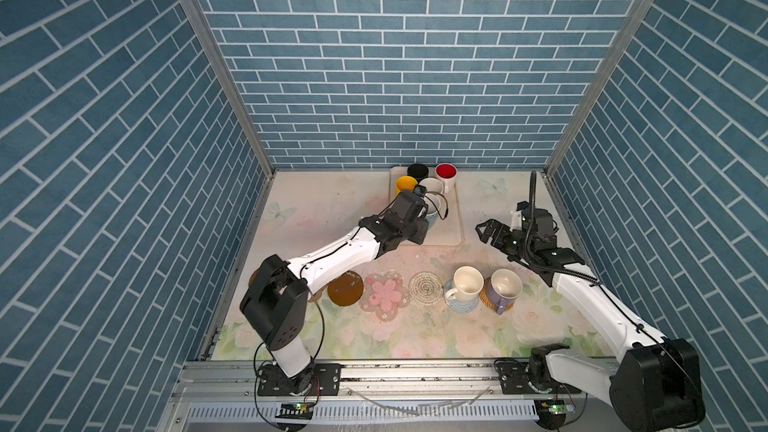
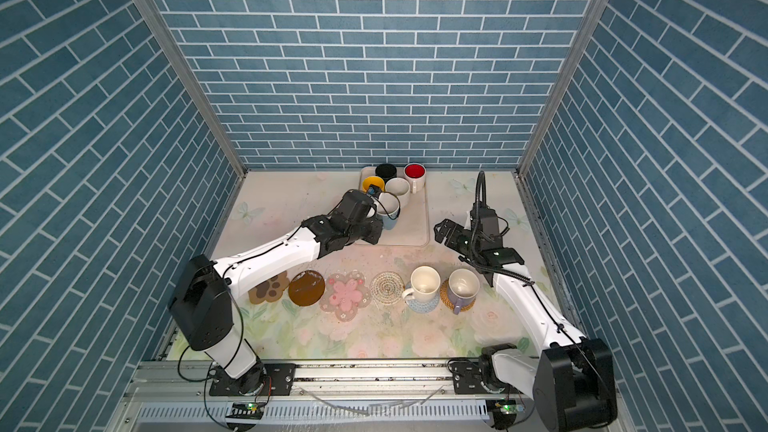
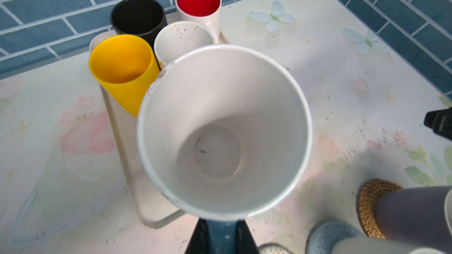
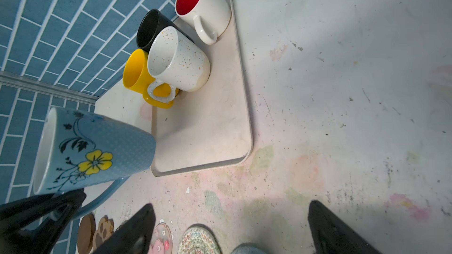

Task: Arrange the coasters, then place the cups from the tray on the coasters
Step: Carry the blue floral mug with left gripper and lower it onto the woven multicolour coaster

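Note:
My left gripper [image 3: 222,230] is shut on the blue handle of the light blue cup [image 4: 97,150], which hangs tilted above the near left part of the tray [image 1: 451,222]. At the tray's far end stand the yellow [image 1: 405,184], black [image 1: 417,170], red-inside [image 1: 446,172] and speckled cream [image 1: 431,186] cups. In the front row lie a paw coaster [image 2: 269,288], brown disc [image 2: 306,288], pink flower [image 2: 345,295] and white woven round [image 2: 387,288]. A cream cup [image 2: 424,283] sits on the light blue coaster, a lavender cup [image 2: 462,288] on the tan one. My right gripper [image 1: 482,231] hovers open and empty right of the tray.
Blue brick walls close in the table on three sides, and the tray's far end is against the back wall. The left forearm [image 1: 332,255] stretches over the left end of the coaster row. A metal rail [image 1: 374,371] runs along the front edge.

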